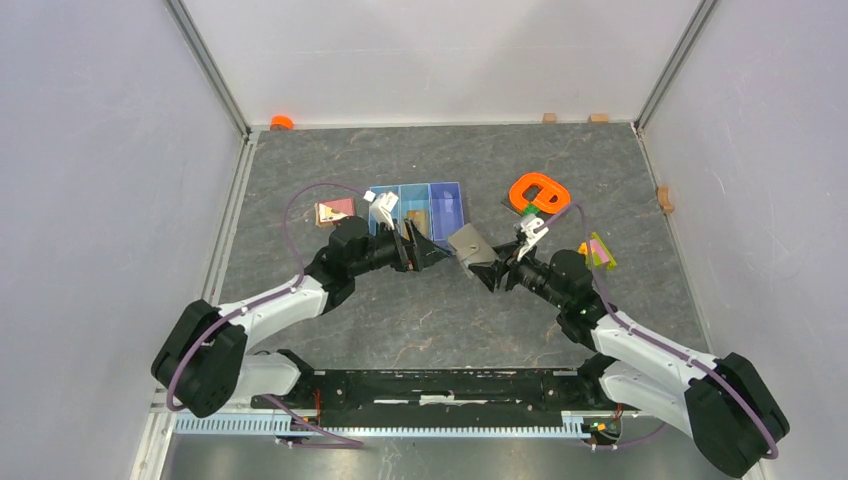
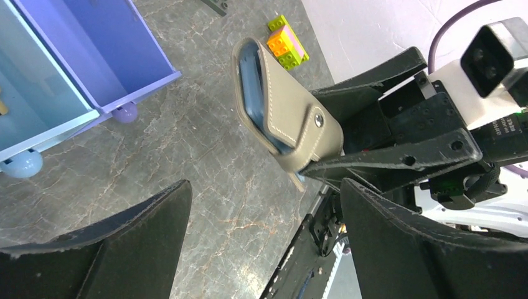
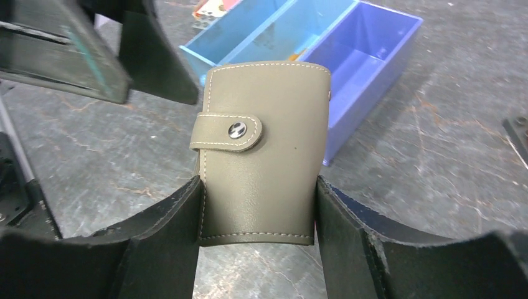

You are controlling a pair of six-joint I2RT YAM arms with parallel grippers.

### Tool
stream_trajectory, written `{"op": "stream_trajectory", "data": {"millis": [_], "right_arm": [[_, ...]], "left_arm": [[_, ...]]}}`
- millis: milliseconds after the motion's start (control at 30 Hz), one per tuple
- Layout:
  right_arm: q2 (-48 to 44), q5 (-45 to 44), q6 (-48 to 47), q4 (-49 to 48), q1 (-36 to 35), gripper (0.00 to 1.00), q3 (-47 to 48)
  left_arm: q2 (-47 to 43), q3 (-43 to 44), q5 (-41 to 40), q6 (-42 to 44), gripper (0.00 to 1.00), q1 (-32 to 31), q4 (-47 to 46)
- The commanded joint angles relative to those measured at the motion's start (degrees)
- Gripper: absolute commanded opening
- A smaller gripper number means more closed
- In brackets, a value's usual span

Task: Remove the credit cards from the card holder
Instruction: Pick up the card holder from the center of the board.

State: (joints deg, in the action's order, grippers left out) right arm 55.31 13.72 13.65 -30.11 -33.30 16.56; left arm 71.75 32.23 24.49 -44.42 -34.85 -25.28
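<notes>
Mid-table, right hand (image 3: 258, 187) pinches card holder (image 3: 261, 112); left hand (image 2: 264, 187) spread, its camera shows lining (image 2: 248, 87).

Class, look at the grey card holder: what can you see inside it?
Through the card holder's open edge, only pale blue lining shows. Its snap strap is fastened, so any cards inside are hidden.

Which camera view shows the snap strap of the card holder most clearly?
The right wrist view: the card holder faces the camera flat, with its snap strap closed and fully visible. The left wrist view shows it nearly edge-on, the strap at an angle. The top view shows only a small grey patch.
</notes>
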Motion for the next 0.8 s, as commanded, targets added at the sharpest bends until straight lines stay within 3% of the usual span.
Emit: {"op": "stream_trajectory", "data": {"millis": [0, 133, 200, 333, 467, 500, 633, 767], "right_arm": [[-0.16, 5.24, -0.31, -7.74, -1.79, 0.64, 0.27], [0.81, 5.97, -1.03, -8.03, -3.44, 0.64, 0.79], [1.63, 6.19, -1.57, -7.90, -4.51, 0.64, 1.25], [3.18, 7.08, -1.48, -8.97, -5.55, 0.68, 1.55], [3.46, 7.01, -1.37, -8.66, -5.74, 0.83, 1.78], [3.33, 7.00, -1.30, -8.51, -5.72, 0.87, 1.74], [2.01, 6.15, -0.10, -7.91, -5.64, 0.96, 1.70], [-0.20, 5.00, 0.10, -7.43, -4.95, 0.97, 1.07]], "left_arm": [[2.13, 2.27, 4.12, -3.24, 0.95, -0.22, -5.91], [3.01, 2.31, 4.99, -3.82, 0.94, -0.26, -7.09], [3.19, 2.28, 5.62, -3.92, 0.88, -0.28, -7.82], [2.86, 2.31, 6.72, -3.54, 0.51, -0.23, -8.79], [2.42, 2.48, 7.34, -2.48, 0.08, -0.26, -8.82], [2.27, 2.43, 7.21, -2.28, 0.03, -0.26, -8.69], [1.59, 2.46, 6.90, -1.34, 0.02, -0.16, -7.86], [0.33, 2.48, 7.85, -0.43, 0.02, -0.15, -7.75]]}}
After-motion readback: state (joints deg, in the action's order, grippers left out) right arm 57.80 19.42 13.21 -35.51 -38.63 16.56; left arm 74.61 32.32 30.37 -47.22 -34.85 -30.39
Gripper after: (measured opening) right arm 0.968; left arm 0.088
